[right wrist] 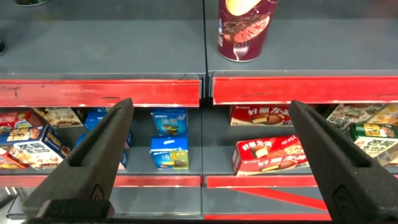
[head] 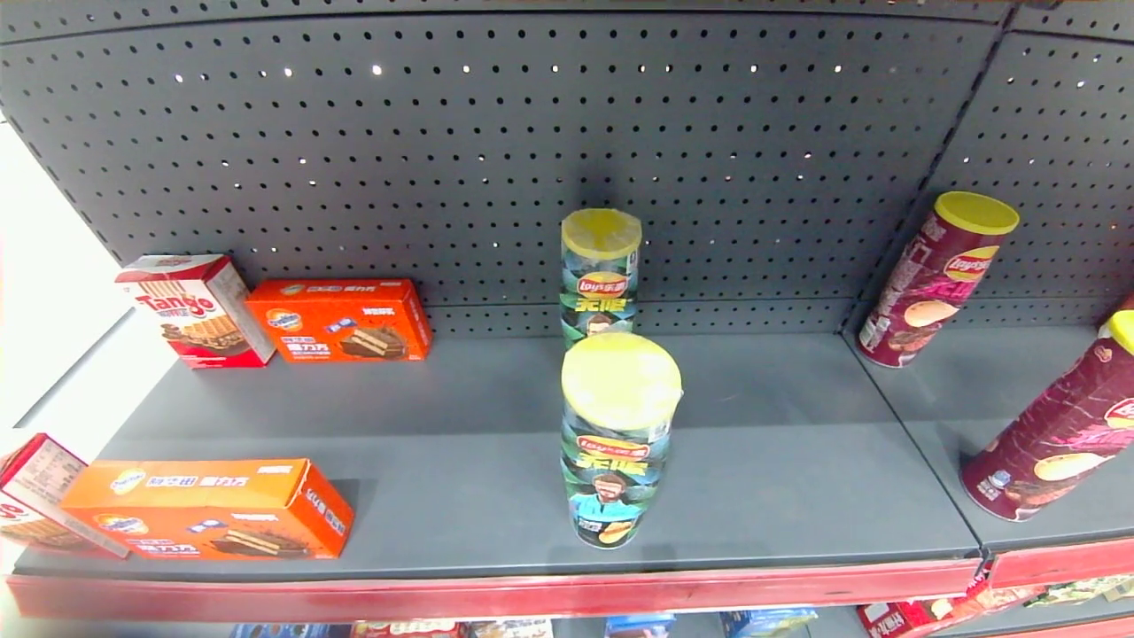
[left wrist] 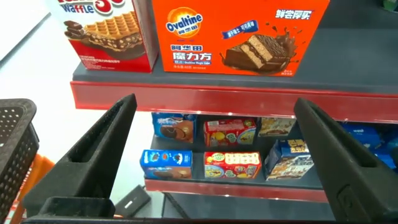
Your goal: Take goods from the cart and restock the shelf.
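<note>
Orange box (left wrist: 239, 34) — beyond left jaws, untouched

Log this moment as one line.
left hand: open, empty | right hand: open, empty | shelf: front green can, rear green can upright

- Left gripper (left wrist: 216, 102): foreground, two black fingers spread wide, nothing between them.
- Orange box (left wrist: 239, 34): top centre, on the grey shelf (left wrist: 348, 71) with a red front edge.
- Red wafer box (left wrist: 106, 31): upper left, beside the orange box.
- Small snack boxes (left wrist: 231, 165): centre, on the tier below.
- Black mesh basket (left wrist: 15, 149): left edge.
</note>
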You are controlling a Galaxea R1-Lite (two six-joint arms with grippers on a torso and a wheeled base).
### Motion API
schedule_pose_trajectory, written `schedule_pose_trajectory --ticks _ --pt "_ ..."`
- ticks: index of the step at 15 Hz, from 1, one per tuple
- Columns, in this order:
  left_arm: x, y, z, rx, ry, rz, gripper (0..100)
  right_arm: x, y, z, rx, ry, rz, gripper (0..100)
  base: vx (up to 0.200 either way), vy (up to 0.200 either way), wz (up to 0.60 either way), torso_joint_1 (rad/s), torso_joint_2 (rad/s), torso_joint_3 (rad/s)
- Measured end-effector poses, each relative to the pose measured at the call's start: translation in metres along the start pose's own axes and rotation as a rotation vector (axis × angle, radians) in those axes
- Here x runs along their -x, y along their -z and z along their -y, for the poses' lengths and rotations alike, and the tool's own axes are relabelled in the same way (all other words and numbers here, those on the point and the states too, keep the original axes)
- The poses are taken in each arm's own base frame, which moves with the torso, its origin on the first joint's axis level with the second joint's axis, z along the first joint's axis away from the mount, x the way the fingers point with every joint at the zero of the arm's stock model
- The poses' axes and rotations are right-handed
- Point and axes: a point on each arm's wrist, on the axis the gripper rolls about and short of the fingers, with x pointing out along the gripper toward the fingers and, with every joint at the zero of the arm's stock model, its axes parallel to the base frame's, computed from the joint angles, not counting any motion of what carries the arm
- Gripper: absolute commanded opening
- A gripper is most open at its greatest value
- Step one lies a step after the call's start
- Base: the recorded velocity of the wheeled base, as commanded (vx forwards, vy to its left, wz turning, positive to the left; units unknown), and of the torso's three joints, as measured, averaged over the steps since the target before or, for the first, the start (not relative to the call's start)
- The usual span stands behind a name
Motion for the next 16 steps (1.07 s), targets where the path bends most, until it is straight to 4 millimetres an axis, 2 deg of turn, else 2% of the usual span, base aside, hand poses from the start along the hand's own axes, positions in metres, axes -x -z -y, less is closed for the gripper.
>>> schedule_pose_trajectory --ticks 2,9,11,16 --pt "0.0000 0.0000 0.0000 -0.001 0.000 0.000 100 0.0000 0.0000 0.0001 0.001 0.001 0.000 100 0.000 0.000 0.60 0.002 0.00 0.005" --pt "0.0000 0.0000 0.0001 -0.003 0.001 0.000 100 0.0000 0.0000 0.0001 0.000 0.002 0.000 100 0.000 0.000 0.00 0.000 0.00 0.000" --pt "0.0000 0.0000 0.0000 -0.007 0.001 0.000 100 0.0000 0.0000 0.0000 0.000 0.002 0.000 100 0.000 -0.200 0.00 0.000 0.01 0.005" --pt "0.0000 0.0000 0.0000 0.001 -0.001 0.000 100 0.0000 0.0000 0.0001 0.000 0.002 0.001 100 0.000 0.000 0.00 0.000 0.00 0.000"
